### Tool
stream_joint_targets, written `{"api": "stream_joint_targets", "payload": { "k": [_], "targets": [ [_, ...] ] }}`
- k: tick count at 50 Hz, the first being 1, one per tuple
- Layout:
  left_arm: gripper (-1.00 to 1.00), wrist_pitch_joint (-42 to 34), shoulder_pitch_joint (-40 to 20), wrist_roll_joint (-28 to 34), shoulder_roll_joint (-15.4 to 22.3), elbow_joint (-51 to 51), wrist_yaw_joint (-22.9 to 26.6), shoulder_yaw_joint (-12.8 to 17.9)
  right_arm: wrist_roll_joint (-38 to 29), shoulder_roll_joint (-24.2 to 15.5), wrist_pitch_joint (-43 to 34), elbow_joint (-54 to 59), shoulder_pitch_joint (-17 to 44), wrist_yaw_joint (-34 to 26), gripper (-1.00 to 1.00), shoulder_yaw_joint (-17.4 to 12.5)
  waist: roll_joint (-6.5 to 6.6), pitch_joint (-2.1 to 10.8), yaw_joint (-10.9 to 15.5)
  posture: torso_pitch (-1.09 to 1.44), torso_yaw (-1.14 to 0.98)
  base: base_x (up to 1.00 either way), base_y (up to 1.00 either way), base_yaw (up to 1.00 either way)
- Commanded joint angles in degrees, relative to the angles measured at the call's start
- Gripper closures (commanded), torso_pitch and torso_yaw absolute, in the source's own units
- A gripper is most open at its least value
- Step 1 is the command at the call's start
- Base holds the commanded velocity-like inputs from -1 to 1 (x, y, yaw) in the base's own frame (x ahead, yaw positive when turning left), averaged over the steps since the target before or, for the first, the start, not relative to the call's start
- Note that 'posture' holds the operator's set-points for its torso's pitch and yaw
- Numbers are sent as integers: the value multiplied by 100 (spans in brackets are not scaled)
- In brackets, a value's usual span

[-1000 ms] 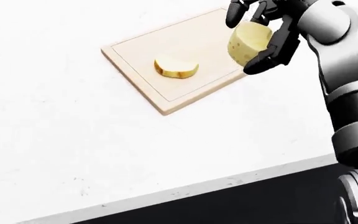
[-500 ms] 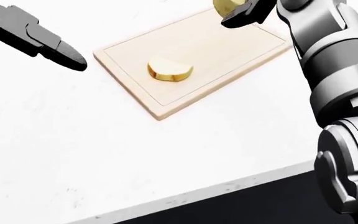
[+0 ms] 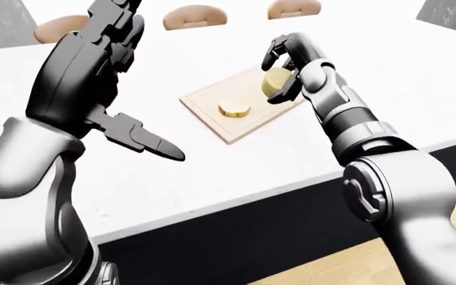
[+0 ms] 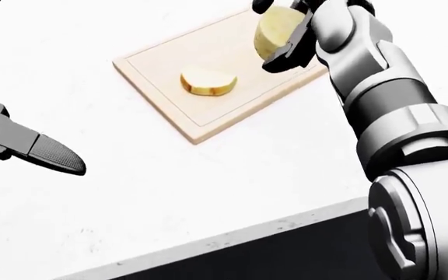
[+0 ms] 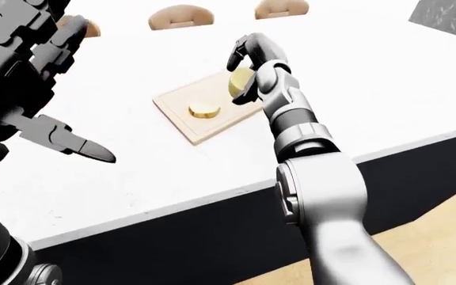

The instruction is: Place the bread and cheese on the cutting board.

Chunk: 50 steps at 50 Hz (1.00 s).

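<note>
A pale wooden cutting board [image 4: 162, 67] lies on the white counter in the upper middle of the head view. A round slice of bread [image 4: 207, 82] lies on it. My right hand [image 4: 282, 32] is shut on a pale yellow round block of cheese [image 4: 274, 29] and holds it just above the board's right part. The same shows in the left-eye view, with the cheese [image 3: 274, 82] over the board [image 3: 208, 104]. My left hand [image 3: 113, 71] is raised high to the left, fingers spread and empty, away from the board.
The white counter [image 4: 208, 175] ends in a dark edge at the bottom of the head view. Several wooden chair backs [image 3: 195, 15] stand beyond the counter's top edge. A wooden floor [image 5: 418, 237] shows at bottom right.
My right hand has come down and left with the cheese over the board's right part. My left hand has dropped lower at the left of the head view.
</note>
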<state>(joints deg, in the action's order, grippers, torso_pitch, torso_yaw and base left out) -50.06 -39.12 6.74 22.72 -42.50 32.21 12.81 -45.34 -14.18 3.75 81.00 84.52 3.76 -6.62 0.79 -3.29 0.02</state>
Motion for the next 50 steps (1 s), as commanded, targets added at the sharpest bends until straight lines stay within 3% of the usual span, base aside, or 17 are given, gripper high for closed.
{"api": "stream_joint_targets", "payload": {
  "k": [1, 15, 23, 24, 25, 26, 39, 46, 50],
  "targets": [
    [-100, 131, -97, -80, 78, -126, -127, 91, 54, -65, 26, -257, 240, 423, 100, -66, 8, 183, 0, 0, 0, 0, 0, 0],
    [-100, -7, 22, -511, 238, -342, -285, 243, 564, 224, -9, -222, -64, 1409, 100, -450, 1, 206, 17, 0, 0, 0, 0, 0],
    [-100, 56, 166, -682, 271, -362, -390, 242, 616, 182, -175, -218, -21, 1461, 100, -480, 8, 213, 28, 0, 0, 0, 0, 0],
    [-100, -5, 179, -730, 252, -433, -390, 260, 611, 178, -214, -217, -40, 1478, -65, -476, 6, 213, 27, 0, 0, 0, 0, 0],
    [-100, -31, 177, -756, 255, -449, -395, 271, 612, 177, -214, -218, -40, 1478, -91, -476, 3, 213, 26, 0, 0, 0, 0, 0],
    [-100, -36, 184, -773, 262, -457, -406, 275, 613, 177, -209, -219, -33, 1482, -100, -475, 1, 213, 24, 0, 0, 0, 0, 0],
    [-100, -47, 238, -926, 311, -479, -530, 315, 676, 125, -77, -230, 6, 1406, -100, -483, 0, 219, 20, 0, 0, 0, 0, 0],
    [-100, 132, 323, -888, 147, -334, -692, 205, 861, -94, 644, -338, -110, 747, -100, -335, -1, 209, 13, 0, 0, 0, 0, 0],
    [-100, 295, 342, -772, -63, -217, -882, -4, 1323, -351, 1119, -609, -396, 78, -100, -260, -31, 214, 13, 0, 0, 0, 0, 0]
  ]
}}
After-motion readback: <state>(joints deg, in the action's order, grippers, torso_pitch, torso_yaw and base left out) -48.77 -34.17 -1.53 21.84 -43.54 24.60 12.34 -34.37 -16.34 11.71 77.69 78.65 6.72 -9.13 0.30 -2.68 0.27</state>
